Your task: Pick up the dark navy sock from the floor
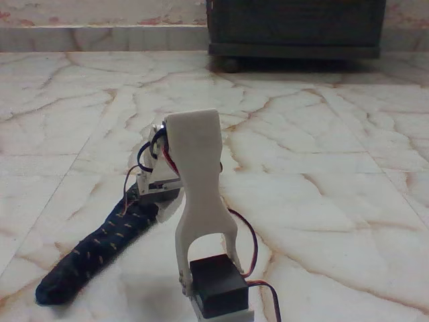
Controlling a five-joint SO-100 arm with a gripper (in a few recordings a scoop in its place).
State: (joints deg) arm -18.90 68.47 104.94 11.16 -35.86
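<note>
soft dark blue cloth with rows of little orange-tan dashes makes up the sock (pixel 94 258). it lies long and floppy on the floor (pixel 322 174), to the left of the white arm (pixel 200 194) in the fixed view. its rounded end sits low and far to the left of the arm, and its other end runs up and to the right until it meets the gripper (pixel 155 196).

the floor is shiny cream stone, hard and smooth, with thin brown-orange lines running through it like cracks, and straight thin lines between the tiles.

the gripper hangs low, just left of the arm, right at the upper end of the sock. it looks white and boxy with a dark part under it. the arm hides most of it, so i cannot tell if its jaws are wide or closed, or if they hold the sock.

the arm is smooth white plastic, flat and tall, with a round top and two legs at the bottom like a fork. a black square block (pixel 218 288) sits between those legs. thin red and black wires (pixel 249 245) loop beside the arm.

up and to the right of the arm, far back, stands a dark wooden cabinet (pixel 295 27) with a round foot.
</note>
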